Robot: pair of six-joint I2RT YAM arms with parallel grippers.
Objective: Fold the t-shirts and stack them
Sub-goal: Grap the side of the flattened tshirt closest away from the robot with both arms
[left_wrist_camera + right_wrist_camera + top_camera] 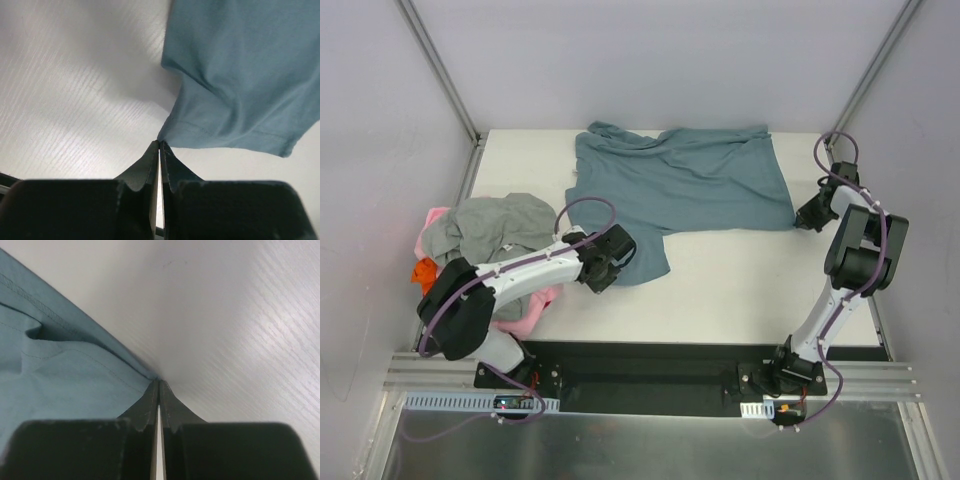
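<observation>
Looking down from the top camera, the slate-blue shirt was seen spread over the table toward 12 o'clock, with the grey shirt, pink shirt and orange shirt heaped at 9 o'clock. On the left wrist cam, the left gripper was clamped on a hem corner of the blue one, cloth trailing off to 1 o'clock. On the right wrist cam, the right gripper was pinched tight on its edge, cloth lying toward 9 o'clock.
</observation>
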